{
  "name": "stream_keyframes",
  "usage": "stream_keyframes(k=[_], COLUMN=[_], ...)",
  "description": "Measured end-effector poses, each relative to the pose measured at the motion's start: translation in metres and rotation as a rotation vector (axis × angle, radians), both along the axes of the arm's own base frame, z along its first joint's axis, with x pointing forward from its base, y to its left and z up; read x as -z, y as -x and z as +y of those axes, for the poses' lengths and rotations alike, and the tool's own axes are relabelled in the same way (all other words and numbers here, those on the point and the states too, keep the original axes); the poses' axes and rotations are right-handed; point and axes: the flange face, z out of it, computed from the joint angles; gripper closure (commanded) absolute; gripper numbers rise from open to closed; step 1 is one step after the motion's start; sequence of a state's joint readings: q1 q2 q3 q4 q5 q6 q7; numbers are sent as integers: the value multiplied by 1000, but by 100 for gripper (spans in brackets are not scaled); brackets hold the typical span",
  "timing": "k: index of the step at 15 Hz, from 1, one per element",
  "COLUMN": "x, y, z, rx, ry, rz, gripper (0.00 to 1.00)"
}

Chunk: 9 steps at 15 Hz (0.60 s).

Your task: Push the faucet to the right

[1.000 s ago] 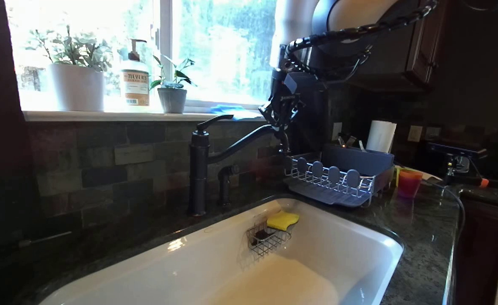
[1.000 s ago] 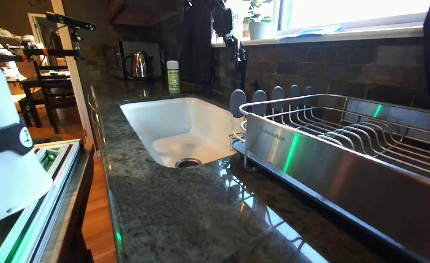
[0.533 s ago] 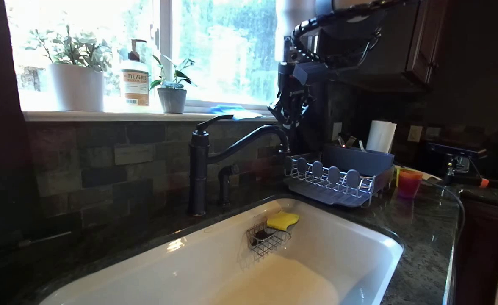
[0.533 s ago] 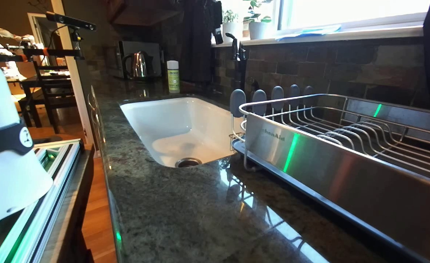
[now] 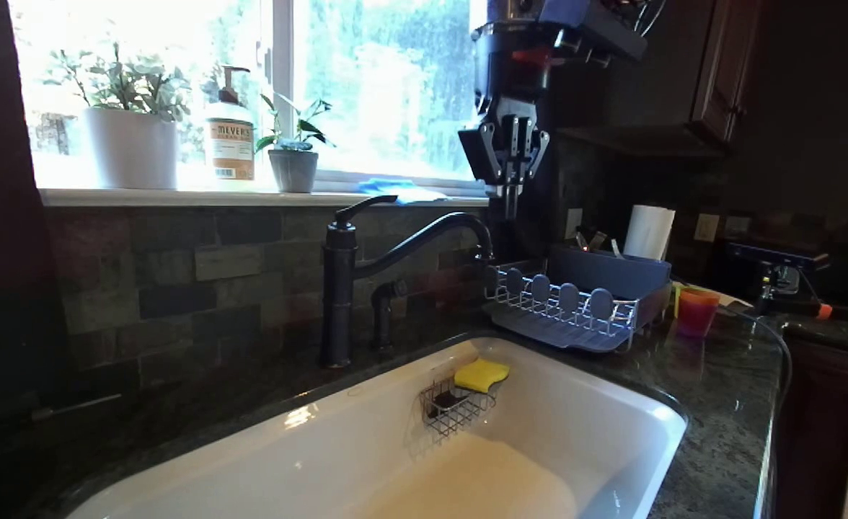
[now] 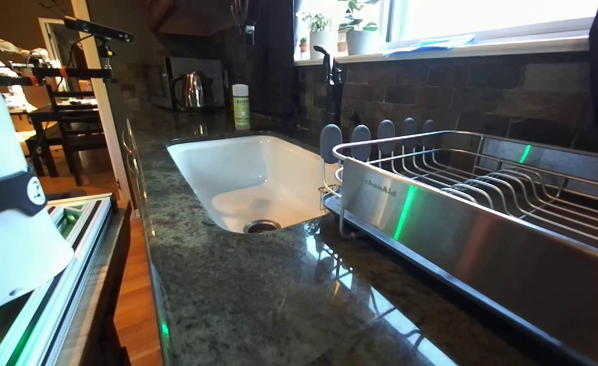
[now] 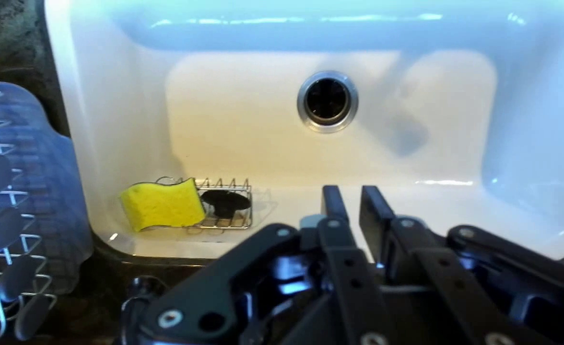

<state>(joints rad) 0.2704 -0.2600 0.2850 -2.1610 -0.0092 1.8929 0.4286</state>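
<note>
Wrist view: points narrowly parted end effector toward white sink; in an exterior view, hangs apart from dark faucet.

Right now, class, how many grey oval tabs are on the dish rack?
5, along one side of the dish rack; in an exterior view: leftmost tab, second tab, middle tab, fourth tab, rightmost tab.

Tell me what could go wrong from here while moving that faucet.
The spout of the faucet points toward the dish rack; pushed farther that way, it might bump the rack.
The gripper hangs apart from the faucet, and a low sweep could catch the lever on top, perhaps turning it on.
A wide swing might knock the soap bottle or the small gray-potted plant off the windowsill.
</note>
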Motion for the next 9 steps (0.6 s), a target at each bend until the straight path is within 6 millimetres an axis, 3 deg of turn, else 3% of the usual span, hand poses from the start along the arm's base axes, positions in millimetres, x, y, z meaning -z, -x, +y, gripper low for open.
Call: stream_keyframes(k=[6,7,9], x=[-38,-46,-62], y=[28,32,39], z=[15,14,7], rx=[-285,-319,-364], ry=[-69,-69,-67], rz=[-29,-43,-63], gripper=[7,1,0])
